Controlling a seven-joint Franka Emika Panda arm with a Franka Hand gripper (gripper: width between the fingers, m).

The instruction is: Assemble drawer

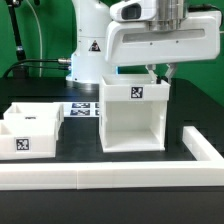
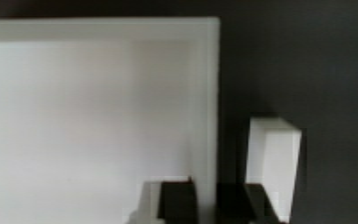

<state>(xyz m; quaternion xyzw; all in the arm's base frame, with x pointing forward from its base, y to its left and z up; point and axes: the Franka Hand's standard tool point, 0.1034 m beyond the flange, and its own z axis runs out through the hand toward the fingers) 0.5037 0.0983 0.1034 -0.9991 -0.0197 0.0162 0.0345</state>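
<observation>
A robotics lab bench, this; white Franka arm (image 1: 95,45) standing at twelve o'clock on a black table (image 1: 80,145); the marker board (image 1: 83,108) lies mid-table; a white border wall (image 1: 100,178) at six o'clock; green backdrop (image 1: 25,30) at ten.

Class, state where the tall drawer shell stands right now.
The drawer shell stands mid-table, toward the exterior view's right of the two trays, behind the border wall, just under the tool.
</observation>
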